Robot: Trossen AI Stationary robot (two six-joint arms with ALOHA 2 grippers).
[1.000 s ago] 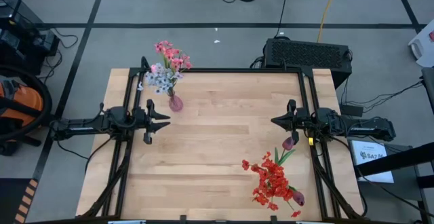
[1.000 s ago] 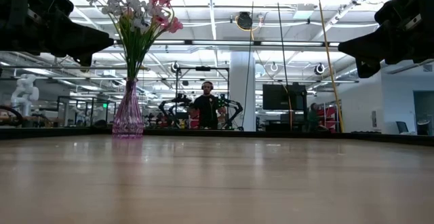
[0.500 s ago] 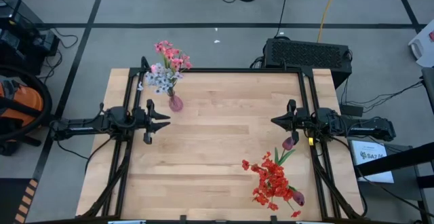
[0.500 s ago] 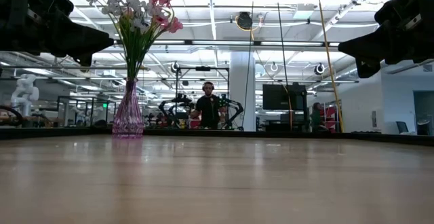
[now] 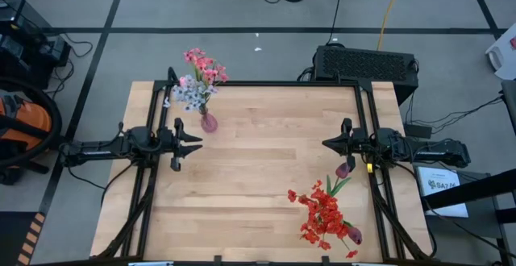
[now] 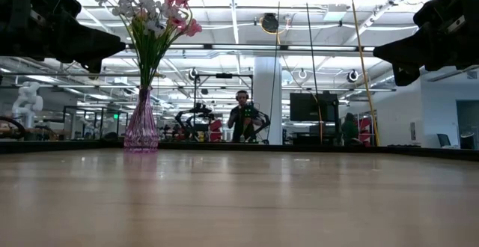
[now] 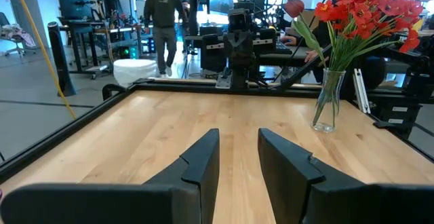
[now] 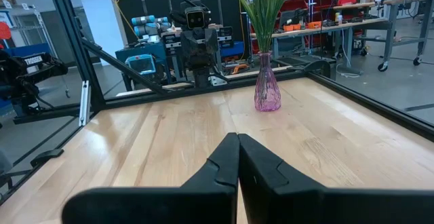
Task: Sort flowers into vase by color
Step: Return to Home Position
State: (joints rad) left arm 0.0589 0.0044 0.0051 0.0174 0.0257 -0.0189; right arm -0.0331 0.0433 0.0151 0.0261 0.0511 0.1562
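Your pink vase [image 5: 209, 122] stands upper left, holding pink and white flowers [image 5: 196, 89]; red flowers [image 5: 322, 216] are lower right. The left gripper [image 5: 196, 142] has fingers apart, the right gripper [image 5: 326, 143] fingers together. Both are parked aside, because sorting seems finished.

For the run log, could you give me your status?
Left gripper open, right gripper shut, both empty. Pink and white flowers in pink vase; red flowers in clear vase. No obstruction seen.
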